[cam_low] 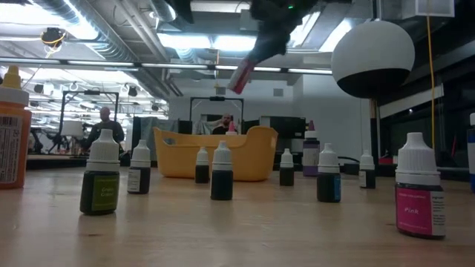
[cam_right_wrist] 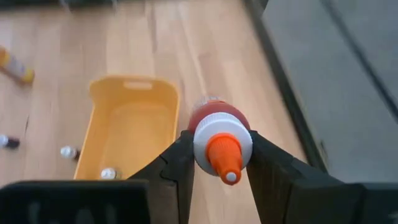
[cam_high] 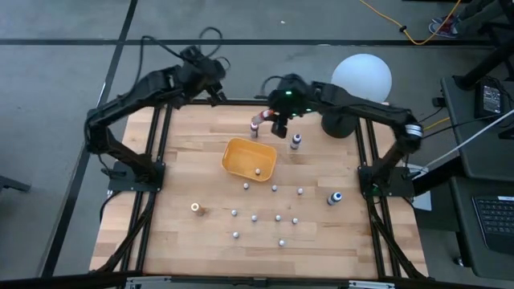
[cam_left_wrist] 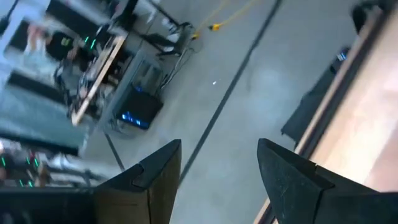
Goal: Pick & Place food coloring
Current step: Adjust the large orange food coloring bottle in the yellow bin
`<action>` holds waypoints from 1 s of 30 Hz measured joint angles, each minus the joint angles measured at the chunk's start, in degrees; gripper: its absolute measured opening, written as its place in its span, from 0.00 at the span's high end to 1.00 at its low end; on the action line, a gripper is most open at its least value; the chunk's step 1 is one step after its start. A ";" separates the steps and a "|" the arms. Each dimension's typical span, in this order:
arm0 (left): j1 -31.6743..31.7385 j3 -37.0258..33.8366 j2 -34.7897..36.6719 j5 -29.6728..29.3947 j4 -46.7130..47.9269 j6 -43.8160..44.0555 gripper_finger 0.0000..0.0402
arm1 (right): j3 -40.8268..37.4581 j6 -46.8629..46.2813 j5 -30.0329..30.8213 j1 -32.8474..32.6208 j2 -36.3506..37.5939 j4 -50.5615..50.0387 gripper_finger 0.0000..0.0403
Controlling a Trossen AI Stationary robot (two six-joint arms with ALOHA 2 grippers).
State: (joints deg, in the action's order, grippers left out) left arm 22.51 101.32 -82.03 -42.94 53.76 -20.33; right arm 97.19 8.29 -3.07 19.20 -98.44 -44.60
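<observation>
A red food coloring bottle (cam_right_wrist: pixel 214 115) with a white cap and an orange tip is held in my right gripper (cam_right_wrist: pixel 221 142), in the air over the far part of the table, just beyond the orange tray (cam_high: pixel 239 152). One small bottle (cam_high: pixel 257 170) lies inside the tray. Several more small bottles (cam_high: pixel 255 217) stand on their bases on the wooden table nearer the front. My left gripper (cam_left_wrist: pixel 217 149) is open with nothing in it, up at the table's far left edge (cam_high: pixel 218 95), facing the floor. My right gripper pinches the red bottle between its two fingers at the white cap (cam_right_wrist: pixel 202 144), one finger on each side. The fingers slant down from the far right. The bottle is lifted clear and tilted (cam_low: pixel 241 74), with its orange tip toward the wrist.
A purple-topped bottle (cam_high: pixel 295 142) stands just right of the tray, a blue-topped one (cam_high: pixel 333 197) at the right, and an orange-topped one (cam_high: pixel 195 209) at the near left. A white globe on a dark base (cam_high: pixel 361 76) sits at the far right corner.
</observation>
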 joint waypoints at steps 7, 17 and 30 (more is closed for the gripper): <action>2.05 0.00 2.96 -0.27 0.01 4.16 0.49 | 15.11 4.00 -0.09 -4.15 -12.56 -6.34 0.69; 2.40 0.00 4.25 -0.32 0.26 4.71 0.50 | 20.30 4.21 -0.11 -8.62 -21.25 -8.55 0.69; 2.40 -0.02 4.08 4.03 0.44 6.35 0.51 | 20.28 5.77 1.62 -9.66 -27.67 -7.90 0.68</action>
State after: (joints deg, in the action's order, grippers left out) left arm 24.91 101.30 -77.95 -38.92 54.19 -13.98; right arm 117.47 14.05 -1.45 9.54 -126.11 -52.50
